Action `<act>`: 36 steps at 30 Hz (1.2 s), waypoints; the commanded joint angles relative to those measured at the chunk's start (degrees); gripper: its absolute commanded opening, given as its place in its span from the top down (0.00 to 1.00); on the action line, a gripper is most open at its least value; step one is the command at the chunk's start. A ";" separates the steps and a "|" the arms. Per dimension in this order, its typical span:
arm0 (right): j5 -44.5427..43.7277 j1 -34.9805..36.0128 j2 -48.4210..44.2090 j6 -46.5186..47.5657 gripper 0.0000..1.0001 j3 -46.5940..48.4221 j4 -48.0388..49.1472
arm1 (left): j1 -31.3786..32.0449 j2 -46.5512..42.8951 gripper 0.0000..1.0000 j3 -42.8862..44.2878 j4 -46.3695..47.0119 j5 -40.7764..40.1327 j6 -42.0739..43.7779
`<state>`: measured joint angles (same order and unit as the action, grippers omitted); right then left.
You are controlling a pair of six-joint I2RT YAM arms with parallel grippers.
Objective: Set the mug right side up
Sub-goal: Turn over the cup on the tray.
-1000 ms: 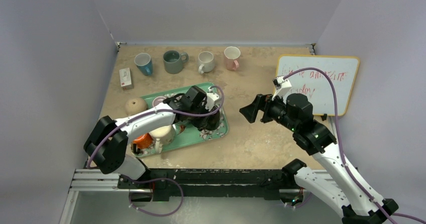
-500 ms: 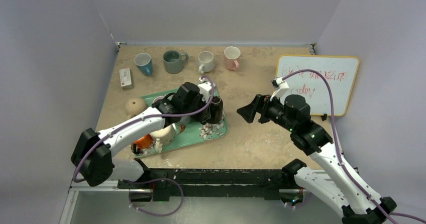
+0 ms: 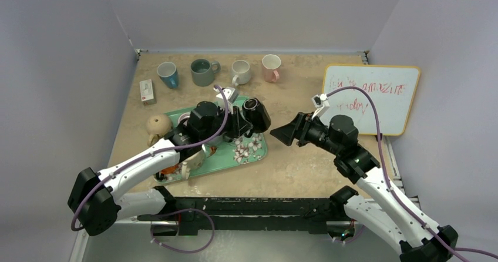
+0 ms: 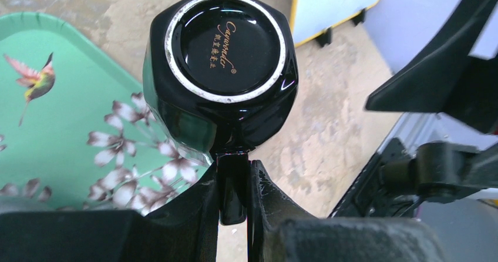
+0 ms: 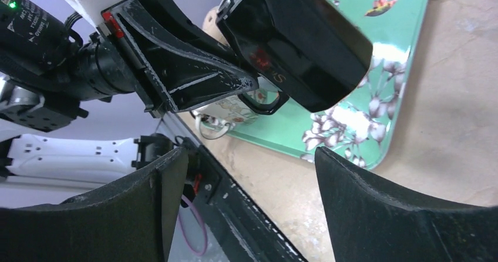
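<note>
One black mug (image 4: 223, 68), handle pinched in the closed left gripper (image 4: 235, 182), hangs above the tray (image 4: 59, 127) edge. Tray holds a cream mug (image 3: 191, 156). Right gripper (image 5: 246, 165) gapes wide, empty.

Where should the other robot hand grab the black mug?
Probably across the faceted body of the black mug, coming from the right. The left gripper pinches the handle, and the body sticks out toward the open right gripper.
</note>
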<state>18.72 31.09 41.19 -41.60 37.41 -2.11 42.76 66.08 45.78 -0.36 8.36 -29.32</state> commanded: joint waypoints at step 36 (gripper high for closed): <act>2.65 -0.07 10.35 -30.02 0.40 -7.71 51.23 | 0.47 2.22 1.00 -9.80 70.46 5.61 -23.98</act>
<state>20.99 31.09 51.48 -70.43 27.03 41.41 42.85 68.14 35.09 54.74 12.60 -50.48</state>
